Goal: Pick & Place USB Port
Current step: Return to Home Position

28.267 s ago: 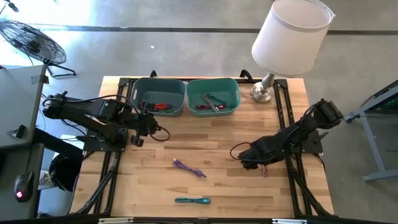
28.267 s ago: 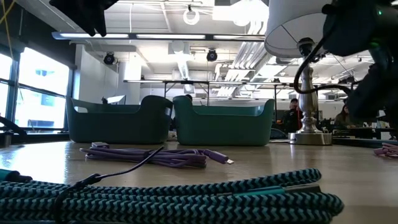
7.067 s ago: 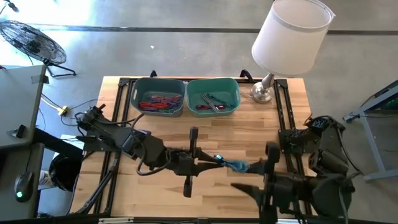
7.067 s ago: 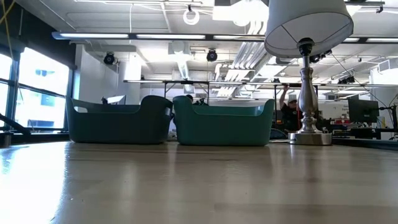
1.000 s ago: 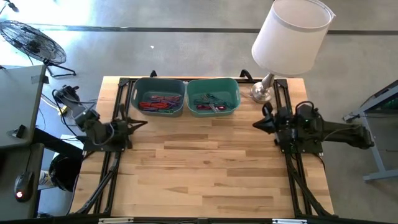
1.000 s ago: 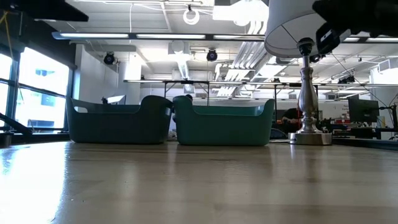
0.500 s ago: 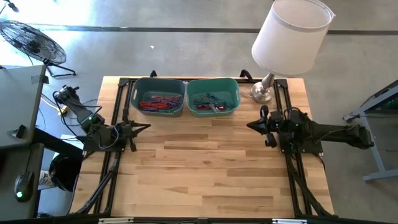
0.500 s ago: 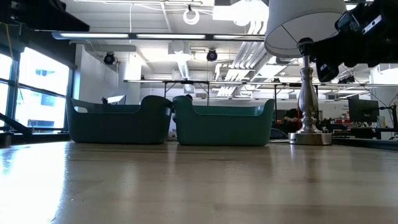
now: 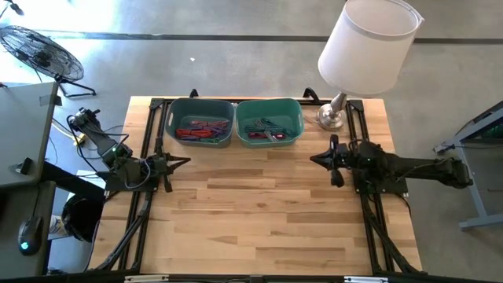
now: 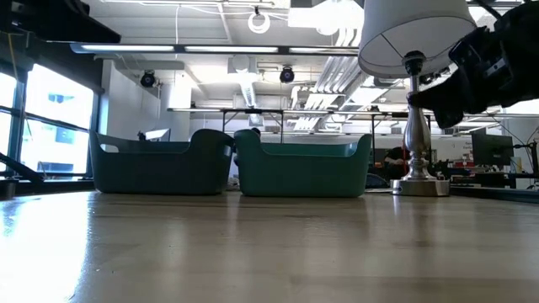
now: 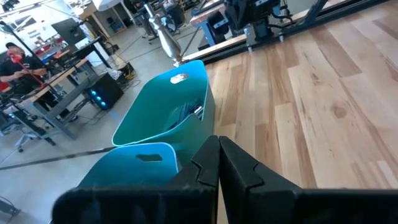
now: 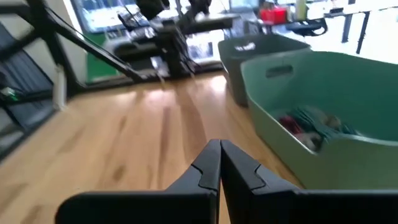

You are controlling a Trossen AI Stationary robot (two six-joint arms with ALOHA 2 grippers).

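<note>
Empty, pressed together: left claw (image 9: 182,160), right claw (image 9: 317,159). Binned charger cables (image 9: 198,129) judged light, limp; best pinched mid-coil.

- Lamp (image 9: 368,47): white shade, metal stem, standing on the far right corner of the pale wood surface (image 9: 259,228).
- Floor (image 9: 236,71): grey concrete, seen beyond and to both sides of the lamp.
- Fan (image 9: 39,51): black, wire-caged, on the floor well left of the lamp.
- Desk (image 9: 23,134): grey, well left of the lamp, beside the surface.
- Low view, behind the lamp: ceiling strip lights (image 10: 210,48) and exposed ducts (image 10: 244,84); large windows (image 10: 50,126) far left.
</note>
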